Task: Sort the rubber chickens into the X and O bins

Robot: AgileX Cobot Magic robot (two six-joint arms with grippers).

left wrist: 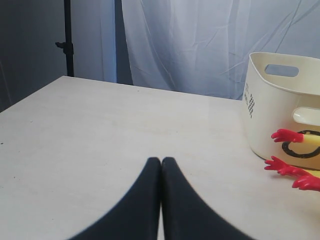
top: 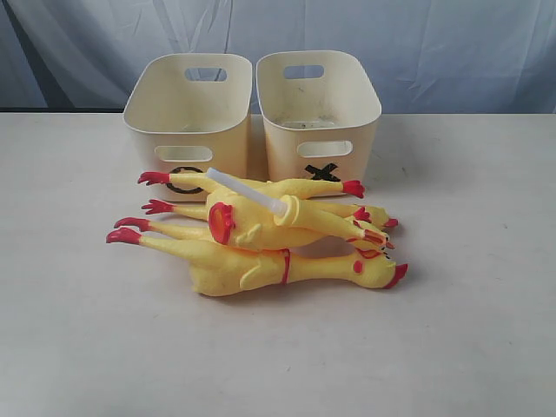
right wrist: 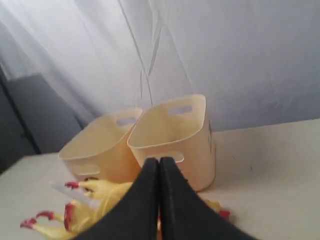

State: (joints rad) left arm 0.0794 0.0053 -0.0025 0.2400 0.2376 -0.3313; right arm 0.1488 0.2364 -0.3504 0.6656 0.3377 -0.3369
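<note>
— Where do the two bins stand?

— The cream plastic rectangular tub marked with a black X (top: 282,167) is upright at the back of the pale tabletop (top: 469,330). Its twin, the cream plastic tub marked with a black O (top: 228,148), stands just beside the X tub, on its left in the exterior view.

— And the chickens?

— Three long yellow rubber chickens (top: 252,268) with red feet and combs lie heaped on the tabletop just in front of the X tub, and the heap reaches across the O tub's front too. The one farthest from the X tub lies flat. The other two are piled and crossed between it and the tub. A white tube (top: 245,191) sticks out of the topmost one. One red foot (top: 352,188) lies just beside the X mark.

— The hands?

— The left hand (left wrist: 161,167) has its black fingers pressed together with nothing between them. It is over bare tabletop, well away from the X tub, out past the O tub. The right hand (right wrist: 159,165) is likewise closed and empty, pointed at the X tub with the heap showing beside its fingers. I cannot tell its height.
</note>
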